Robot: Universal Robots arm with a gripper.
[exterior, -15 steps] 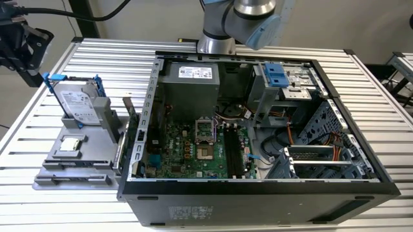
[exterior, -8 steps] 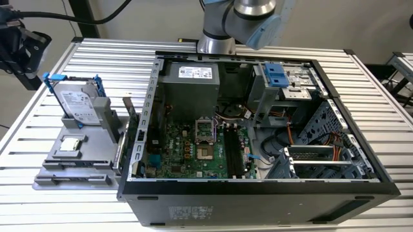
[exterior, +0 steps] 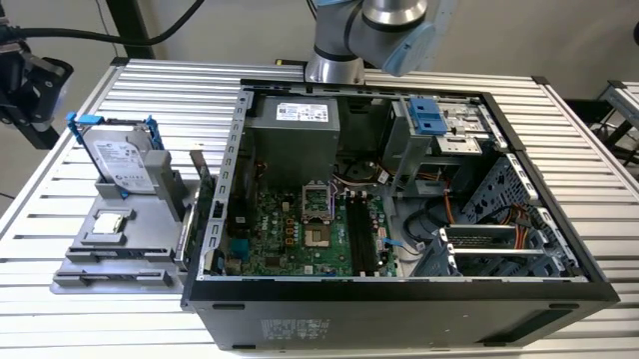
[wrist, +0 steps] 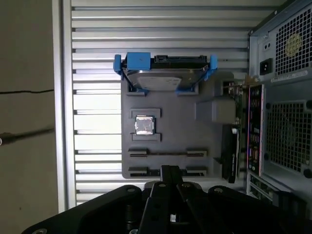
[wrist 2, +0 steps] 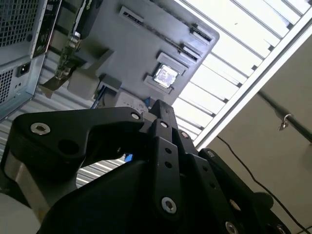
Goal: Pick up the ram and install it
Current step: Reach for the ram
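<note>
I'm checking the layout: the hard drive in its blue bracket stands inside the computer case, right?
No. The hard drive in its blue bracket stands on the grey holder beside the computer case, as the exterior view shows.

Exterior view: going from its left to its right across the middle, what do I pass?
Hard drive in its blue bracket → upright expansion card → processor socket → black memory slots → metal drive cage.
</note>
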